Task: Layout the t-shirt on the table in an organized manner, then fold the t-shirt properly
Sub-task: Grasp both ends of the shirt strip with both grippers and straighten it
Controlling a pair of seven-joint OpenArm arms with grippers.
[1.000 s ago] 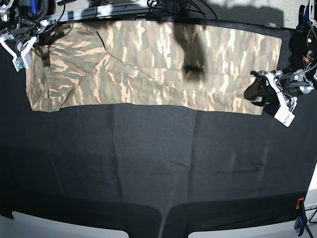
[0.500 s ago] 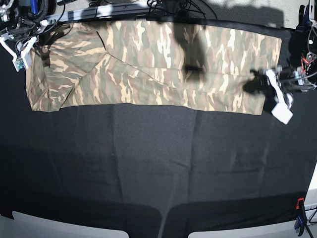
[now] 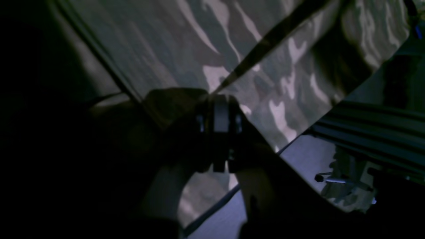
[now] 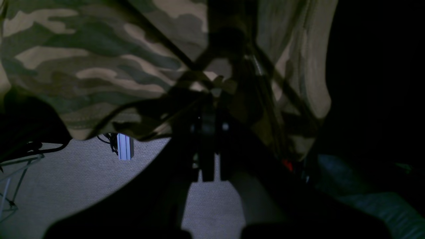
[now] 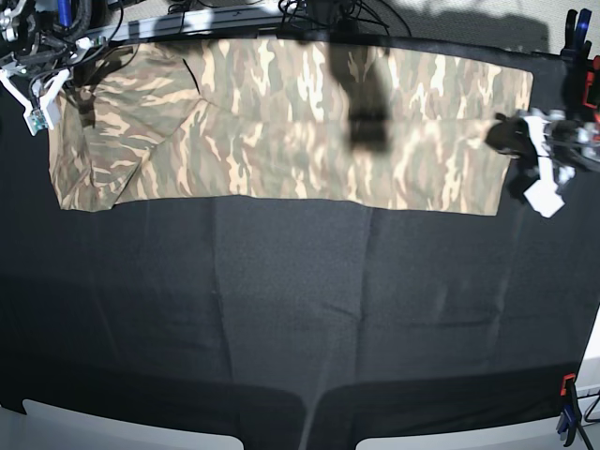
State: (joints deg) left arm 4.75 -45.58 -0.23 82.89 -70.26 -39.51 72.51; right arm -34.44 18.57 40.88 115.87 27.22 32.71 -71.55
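1. While the t-shirt lay folded in a long band along the far edge of the table, both grippers sat at its ends.
2. Left gripper was clenched on the shirt's edge.
3. Right gripper likewise pinched fabric.
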